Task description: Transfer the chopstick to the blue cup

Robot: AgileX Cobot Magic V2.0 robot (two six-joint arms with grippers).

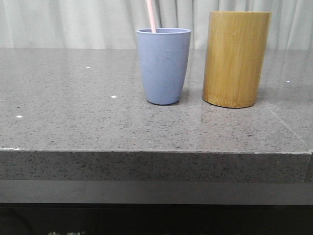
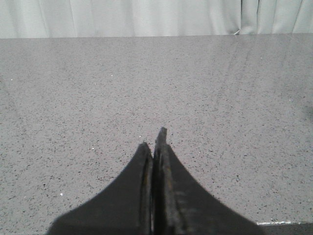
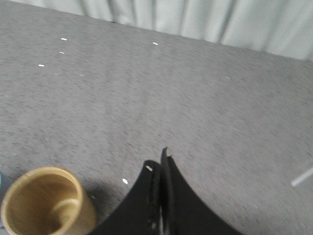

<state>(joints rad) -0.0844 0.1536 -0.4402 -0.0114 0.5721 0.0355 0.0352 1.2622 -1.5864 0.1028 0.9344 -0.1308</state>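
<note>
The blue cup point(image 1: 163, 66) stands upright near the middle of the grey table. A pale pink chopstick point(image 1: 151, 15) stands in it, leaning against the rim and running out of the top of the front view. Neither gripper appears in the front view. My left gripper point(image 2: 155, 139) is shut with nothing between its fingers, over bare tabletop. In the right wrist view my right gripper point(image 3: 159, 161) is shut and empty too, raised above the table beside the bamboo cup point(image 3: 46, 203).
A tall yellow-brown bamboo cylinder point(image 1: 235, 58) stands just right of the blue cup; seen from above it looks empty. The grey speckled table point(image 1: 73, 122) has a front edge close to the camera. A pale curtain hangs behind.
</note>
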